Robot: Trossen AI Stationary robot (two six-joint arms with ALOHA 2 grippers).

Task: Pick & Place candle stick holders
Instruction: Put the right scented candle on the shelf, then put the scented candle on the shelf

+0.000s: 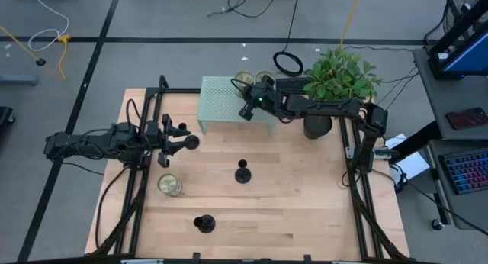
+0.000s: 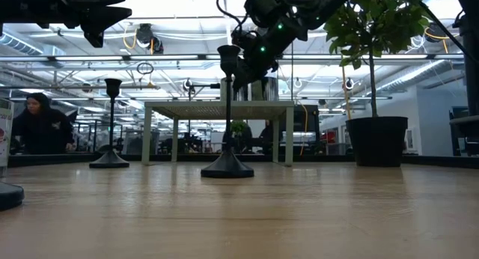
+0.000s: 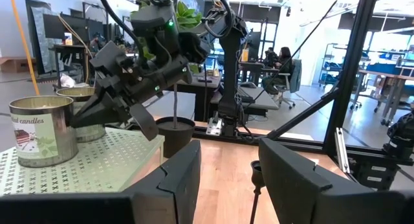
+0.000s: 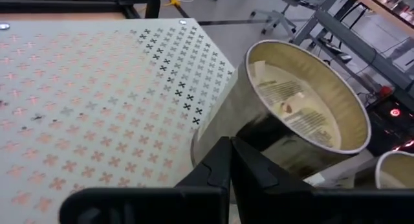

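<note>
Near holder: a black candle stick holder (image 1: pixel 203 223) is seen upright near the front edge of the wooden table (image 1: pixel 305 210), left of centre.
Loose can: a pale round can (image 1: pixel 170 185) is set toward the left edge, further in from the front.
Middle holder: a second candle stick holder (image 1: pixel 242 172) is stood upright at about the table's centre, well apart from both arms.
Left gripper: the left gripper (image 1: pixel 181 139) is held above the left edge with its fingers parted; a third dark holder stands on the table below, and nothing is held between them.
Rack: a pale green perforated rack (image 1: pixel 221 104) is placed at the back edge, with two cans (image 3: pixel 43 129) standing at its rear.
Right gripper: the right gripper (image 4: pixel 229 160) is poised over the rack's rear edge just beside a can (image 4: pixel 304 120), fingers pressed together and nothing held.
Risk, right arm: the can could be nudged off the rack's rear edge, since the closed fingertips lie so close to its wall.
Risk, left arm: a top-heavy holder could be tipped if the arm knocks it.
</note>
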